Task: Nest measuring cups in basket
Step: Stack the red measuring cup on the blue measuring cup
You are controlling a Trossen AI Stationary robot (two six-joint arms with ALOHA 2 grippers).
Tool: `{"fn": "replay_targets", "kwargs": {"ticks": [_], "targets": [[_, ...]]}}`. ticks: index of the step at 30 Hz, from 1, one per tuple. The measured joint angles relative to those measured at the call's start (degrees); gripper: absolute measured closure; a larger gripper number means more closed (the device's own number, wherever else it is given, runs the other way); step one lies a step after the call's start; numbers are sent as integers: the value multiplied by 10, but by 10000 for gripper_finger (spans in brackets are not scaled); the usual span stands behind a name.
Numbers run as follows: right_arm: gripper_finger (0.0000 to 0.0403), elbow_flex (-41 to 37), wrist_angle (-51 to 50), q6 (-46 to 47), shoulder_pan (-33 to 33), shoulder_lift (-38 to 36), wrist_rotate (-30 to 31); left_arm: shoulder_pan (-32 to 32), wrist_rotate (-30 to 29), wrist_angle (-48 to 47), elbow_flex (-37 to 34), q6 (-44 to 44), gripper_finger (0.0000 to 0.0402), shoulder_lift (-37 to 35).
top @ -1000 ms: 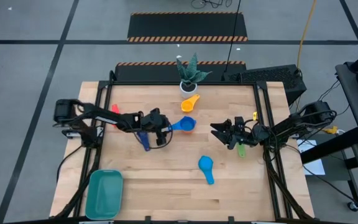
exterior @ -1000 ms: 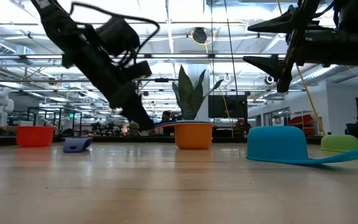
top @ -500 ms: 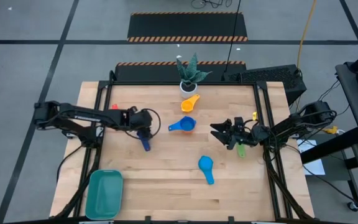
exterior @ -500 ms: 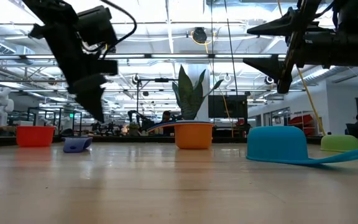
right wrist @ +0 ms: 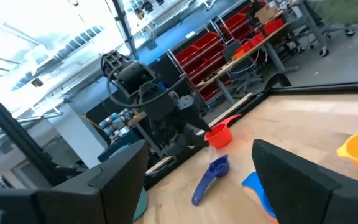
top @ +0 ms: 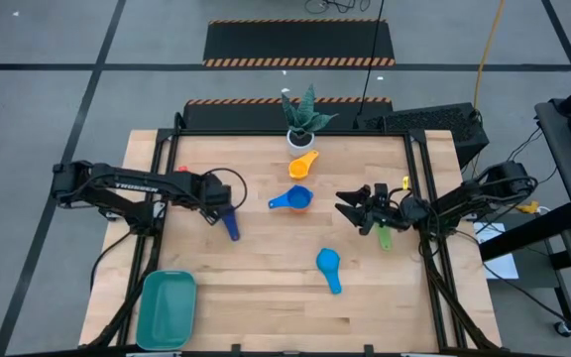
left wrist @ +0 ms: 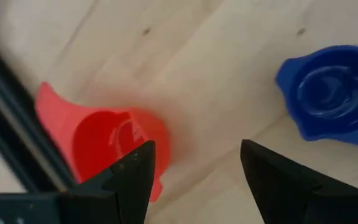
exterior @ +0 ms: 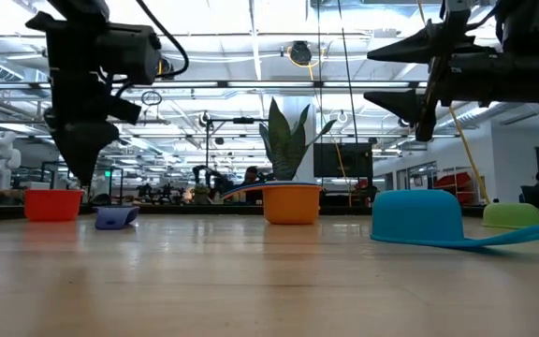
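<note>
High view: we find the left gripper (top: 209, 206) beside the navy cup (top: 230, 224), the red cup (top: 182, 173) behind it, the basket (top: 166, 308) well nearer the front edge. Left wrist view: fingers (left wrist: 133, 171) open and empty, red cup (left wrist: 107, 140) nearest. Right gripper (top: 361, 210) waits open, empty.

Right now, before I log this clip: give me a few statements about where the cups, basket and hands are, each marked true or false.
1. The basket holds no cups. True.
2. The left hand grips the red cup. False: its fingers are open and empty above the table, with the red cup and the navy cup below.
3. The light blue cup lies mouth down. True.
4. The right hand is shut on the green cup. False: it is open and holds nothing.
5. The orange cup sits inside the basket. False: it stands near the plant.
</note>
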Motion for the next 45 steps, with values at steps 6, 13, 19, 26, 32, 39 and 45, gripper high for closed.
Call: {"fn": "replay_targets", "kwargs": {"ticks": [6, 13, 19, 26, 32, 39, 45], "targets": [[119, 0, 0, 4, -9, 0, 0, 5, -26, -66, 3, -55, 163, 0], [119, 0, 0, 4, -9, 0, 0, 30, -33, -89, -7, -102, 163, 0], [119, 0, 0, 14, -9, 0, 0, 54, -4, -17, -48, -71, 163, 0], [119, 0, 0, 16, -9, 0, 0, 82, 15, 76, -98, -17, 166, 0], [119, 0, 0, 15, -9, 0, 0, 87, 16, 109, -120, 21, 249, 0], [119, 0, 0, 2, -9, 0, 3, 68, 16, 107, -91, 40, 384, 0], [119, 1, 0, 1, -9, 0, 52, 24, 7, 113, -17, 95, 371, 0]]}}
